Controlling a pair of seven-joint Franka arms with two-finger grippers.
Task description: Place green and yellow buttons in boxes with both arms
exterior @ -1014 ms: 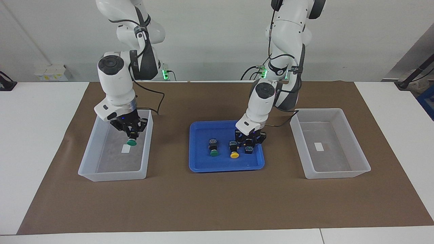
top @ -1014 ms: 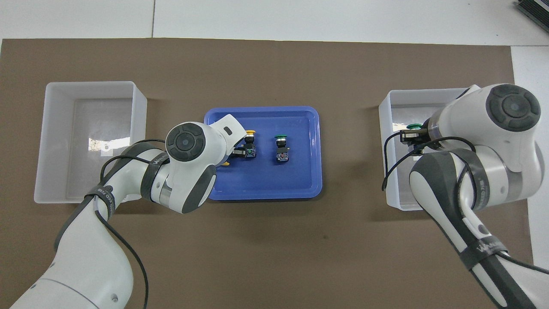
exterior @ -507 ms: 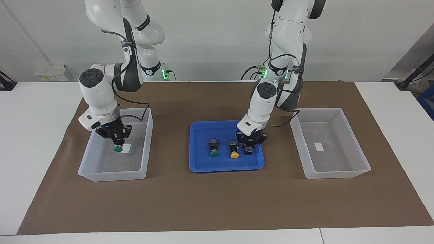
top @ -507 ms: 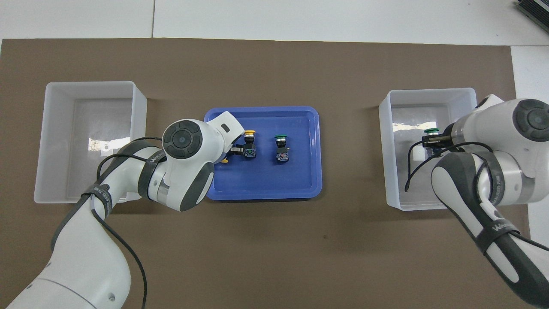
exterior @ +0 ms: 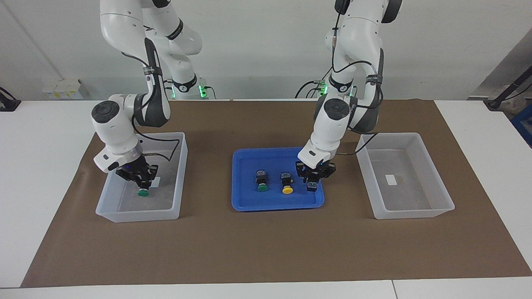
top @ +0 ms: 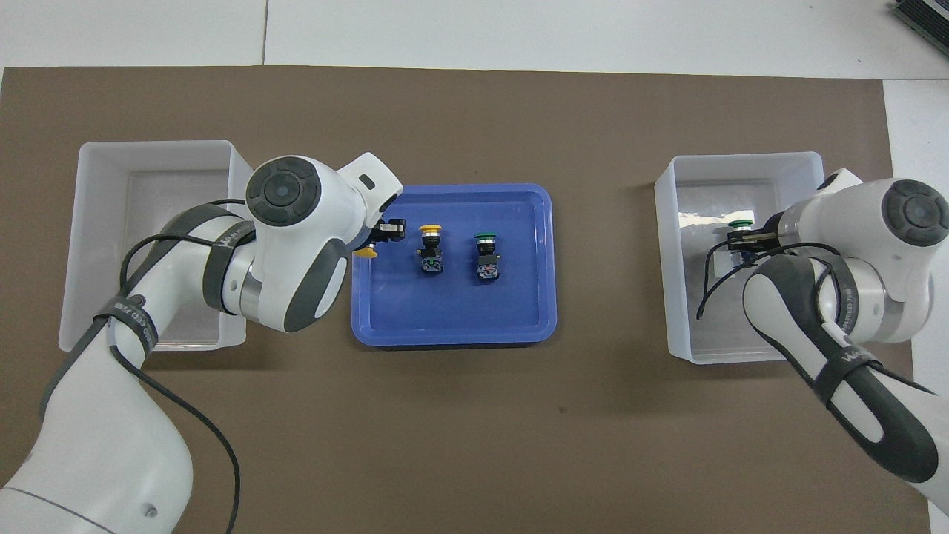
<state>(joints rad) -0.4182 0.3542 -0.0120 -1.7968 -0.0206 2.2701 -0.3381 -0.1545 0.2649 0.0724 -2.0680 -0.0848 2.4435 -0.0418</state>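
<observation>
Right tool [exterior: 141, 182] grips a green button [exterior: 143, 192] low inside its box [exterior: 124, 211] for release; left tool [exterior: 314, 177] clamps a yellow button [top: 364, 252] over the blue tray [exterior: 249, 203], bound boxward.

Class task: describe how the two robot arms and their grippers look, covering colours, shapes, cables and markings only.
Both arms are glossy white with rounded segments, dark grey joint covers and round dark caps. Black cables loop along each forearm. A dark band carries white lettering. The left gripper and right gripper are black, two-fingered, with small blue lights.
</observation>
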